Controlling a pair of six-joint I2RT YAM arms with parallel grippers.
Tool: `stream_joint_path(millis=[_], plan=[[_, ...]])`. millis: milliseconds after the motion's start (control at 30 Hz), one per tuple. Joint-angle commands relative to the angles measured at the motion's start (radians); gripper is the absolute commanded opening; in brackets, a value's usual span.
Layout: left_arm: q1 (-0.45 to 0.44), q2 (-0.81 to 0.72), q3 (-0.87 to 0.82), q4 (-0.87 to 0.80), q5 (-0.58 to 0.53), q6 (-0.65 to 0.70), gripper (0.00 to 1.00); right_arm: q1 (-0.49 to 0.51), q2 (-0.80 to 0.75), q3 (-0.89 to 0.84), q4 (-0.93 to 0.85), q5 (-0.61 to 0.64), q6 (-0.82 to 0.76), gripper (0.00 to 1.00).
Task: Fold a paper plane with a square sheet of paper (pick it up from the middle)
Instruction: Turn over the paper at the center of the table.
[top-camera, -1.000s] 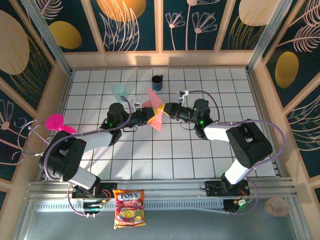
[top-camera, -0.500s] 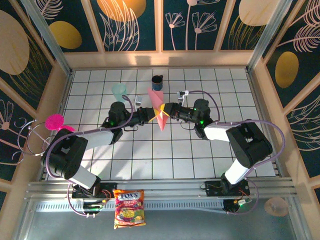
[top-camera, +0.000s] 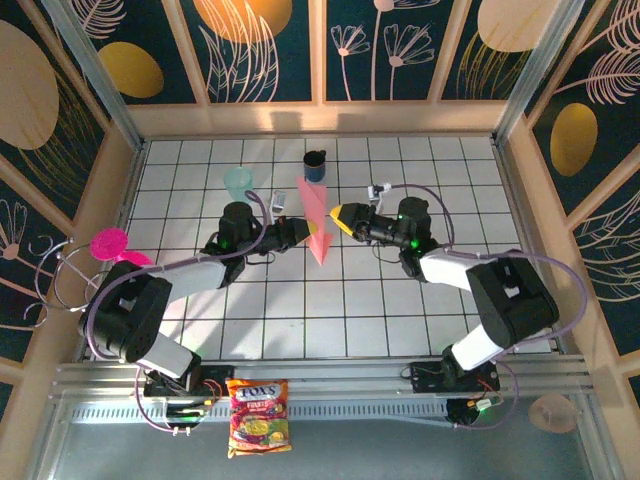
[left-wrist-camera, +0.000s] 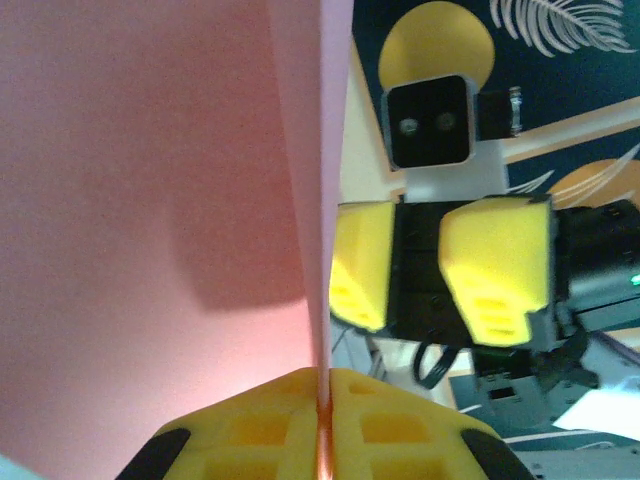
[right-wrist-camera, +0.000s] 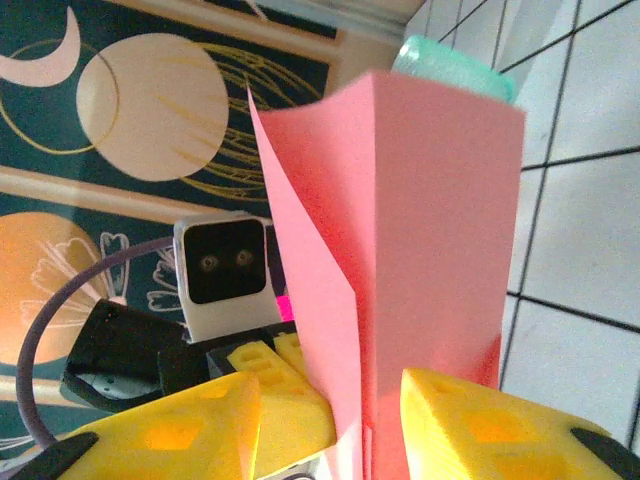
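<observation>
The salmon-pink folded paper plane (top-camera: 315, 225) is up off the white tiled table (top-camera: 300, 320), held on edge in mid-air near the middle of the work area, its narrow point aimed at the near edge. The left gripper (top-camera: 300, 232) has it: in the left wrist view the yellow fingers (left-wrist-camera: 260, 425) are pressed together on the sheet's edge, with the pink sheet (left-wrist-camera: 150, 200) rising straight out from between them. Opposite it, the right gripper (top-camera: 340, 215) sits just beside the plane with its jaws apart. Its two yellow pads (left-wrist-camera: 495, 265) face the left wrist camera with a clear gap between them. From the right wrist, the folded paper (right-wrist-camera: 420, 220) stands in the gap between the spread fingers (right-wrist-camera: 480, 430).

Further out, a translucent mint-green cup (top-camera: 239, 183) and a dark blue mug (top-camera: 315, 163) stand on the far tiles. A bright magenta plastic goblet (top-camera: 110, 243) rests at the left wall, and a red-and-yellow snack packet (top-camera: 258, 415) lies on the near rail.
</observation>
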Motion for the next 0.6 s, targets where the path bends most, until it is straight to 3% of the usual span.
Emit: stream_joint_path(millis=[0, 233, 367, 567], plan=[[-0.001, -0.042, 0.068, -0.232, -0.077, 0.170, 0.12, -0.026, -0.087, 0.003, -0.186, 0.090, -0.127, 0.45], [-0.005, -0.035, 0.313, -0.885, -0.544, 0.497, 0.11, -0.029, -0.207, 0.048, -0.508, 0.305, -0.293, 0.46], [-0.021, -0.004, 0.413, -1.059, -0.805, 0.570, 0.11, -0.028, -0.220, 0.071, -0.610, 0.384, -0.328, 0.46], [-0.121, 0.139, 0.530, -1.243, -1.207, 0.616, 0.11, -0.029, -0.233, 0.057, -0.623, 0.416, -0.325, 0.46]])
